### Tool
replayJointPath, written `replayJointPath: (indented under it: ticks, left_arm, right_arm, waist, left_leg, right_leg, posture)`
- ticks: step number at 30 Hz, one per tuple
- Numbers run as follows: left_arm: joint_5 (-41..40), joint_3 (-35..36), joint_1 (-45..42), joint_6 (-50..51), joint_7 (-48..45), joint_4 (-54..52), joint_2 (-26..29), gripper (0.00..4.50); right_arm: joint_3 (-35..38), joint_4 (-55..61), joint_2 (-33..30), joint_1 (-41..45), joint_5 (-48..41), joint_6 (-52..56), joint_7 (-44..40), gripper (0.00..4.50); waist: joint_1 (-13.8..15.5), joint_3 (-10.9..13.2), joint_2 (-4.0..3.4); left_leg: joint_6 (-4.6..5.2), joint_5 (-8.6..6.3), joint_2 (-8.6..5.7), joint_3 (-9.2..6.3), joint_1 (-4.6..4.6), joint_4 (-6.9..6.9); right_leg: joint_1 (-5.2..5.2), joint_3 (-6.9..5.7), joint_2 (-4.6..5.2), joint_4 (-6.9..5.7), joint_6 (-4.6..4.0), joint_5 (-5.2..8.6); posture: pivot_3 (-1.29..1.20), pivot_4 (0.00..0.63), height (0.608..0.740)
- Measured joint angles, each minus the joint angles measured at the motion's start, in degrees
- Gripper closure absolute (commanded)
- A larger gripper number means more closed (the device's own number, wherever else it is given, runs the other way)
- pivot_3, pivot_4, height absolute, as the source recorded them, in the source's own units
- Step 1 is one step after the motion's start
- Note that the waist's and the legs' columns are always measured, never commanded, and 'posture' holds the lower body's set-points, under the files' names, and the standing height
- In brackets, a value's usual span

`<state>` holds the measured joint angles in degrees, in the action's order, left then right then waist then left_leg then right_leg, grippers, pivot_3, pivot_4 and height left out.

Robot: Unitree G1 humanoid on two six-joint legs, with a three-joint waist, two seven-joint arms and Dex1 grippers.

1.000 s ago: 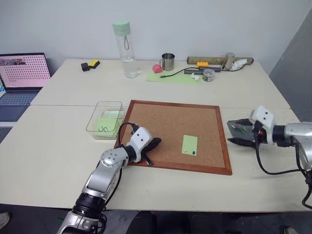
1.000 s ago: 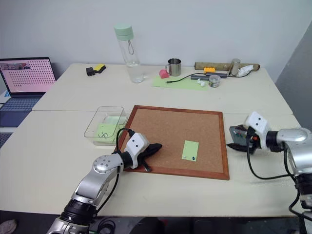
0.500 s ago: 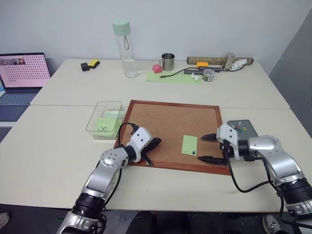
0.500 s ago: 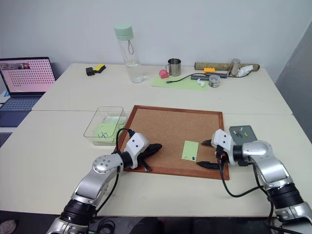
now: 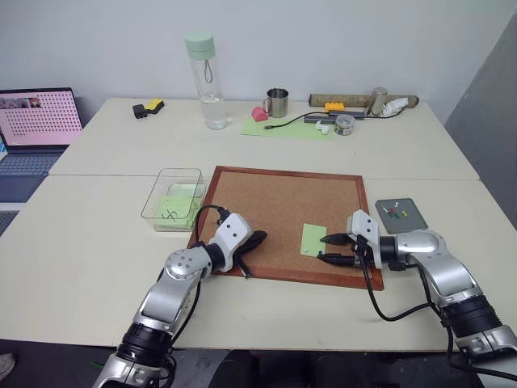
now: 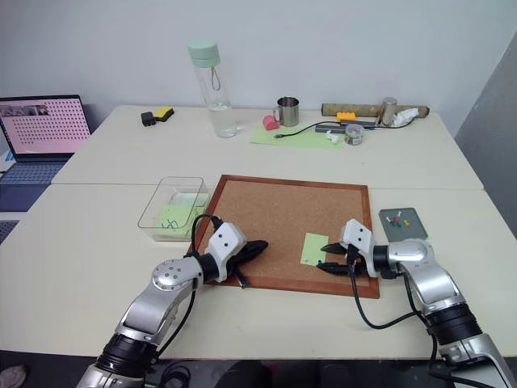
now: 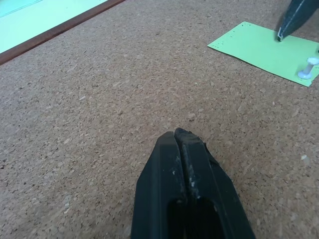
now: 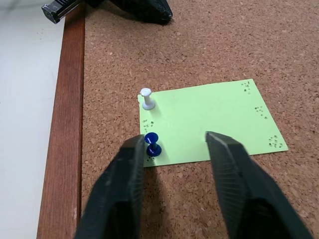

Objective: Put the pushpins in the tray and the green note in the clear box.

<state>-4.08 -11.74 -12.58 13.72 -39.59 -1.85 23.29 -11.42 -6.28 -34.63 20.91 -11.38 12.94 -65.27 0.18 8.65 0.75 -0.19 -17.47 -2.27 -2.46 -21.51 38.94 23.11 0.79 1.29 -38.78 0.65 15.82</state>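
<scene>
The green note [image 5: 313, 238] lies on the cork board [image 5: 275, 202] near its front right. A blue pushpin [image 8: 152, 144] and a white pushpin [image 8: 146, 98] stand in the note's edge. My right gripper [image 5: 321, 248] is low over that edge, open, with the blue pin just inside one of its fingers [image 8: 119, 189]. Several pushpins [image 5: 390, 211] lie in the grey tray [image 5: 412, 220], right of the board. The clear box [image 5: 153, 202] sits left of the board and holds a scribbled green slip. My left gripper [image 5: 257, 240] rests shut on the board's front left.
At the far side of the table stand a water bottle [image 5: 202, 81], a metal cup [image 5: 277, 103], a pale green mat [image 5: 287, 128] with a cable, and small clutter. A laptop [image 5: 36, 121] is at the far left.
My right gripper has swung left from the tray to the green note and lowered. Its fingers have narrowed around the blue pin. My left gripper has not moved.
</scene>
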Motion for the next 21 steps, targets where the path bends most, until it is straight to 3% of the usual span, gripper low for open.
replayJointPath:
  ticks: [6, 21]
  left_arm:
    - [0.0, 0.0, 0.1, 0.1, 0.0, -0.2, 0.1, 4.50]
    - [0.0, -0.1, 1.0, 0.4, -0.2, -0.6, 0.2, 4.50]
  right_arm:
    - [-0.2, 0.4, 0.0, -0.4, -1.0, 0.6, -1.7, 4.44]
    - [3.4, 11.5, -0.9, -0.7, -9.8, 12.0, -2.2, 4.49]
  waist:
    - [-0.1, 0.0, 0.00]
    - [0.0, 0.0, 0.01]
  left_leg:
    - [0.00, 0.00, 0.00, 0.00, 0.00, 0.00]
    - [0.01, 0.00, 0.00, -0.06, 0.00, 0.00]
  right_leg:
    - [0.00, 0.00, 0.00, 0.00, 0.00, 0.00]
    - [-0.02, -0.03, 0.00, 0.02, 0.00, 0.00]
  posture:
    - [0.00, 0.150, 0.740]
    - [0.00, 0.150, 0.740]
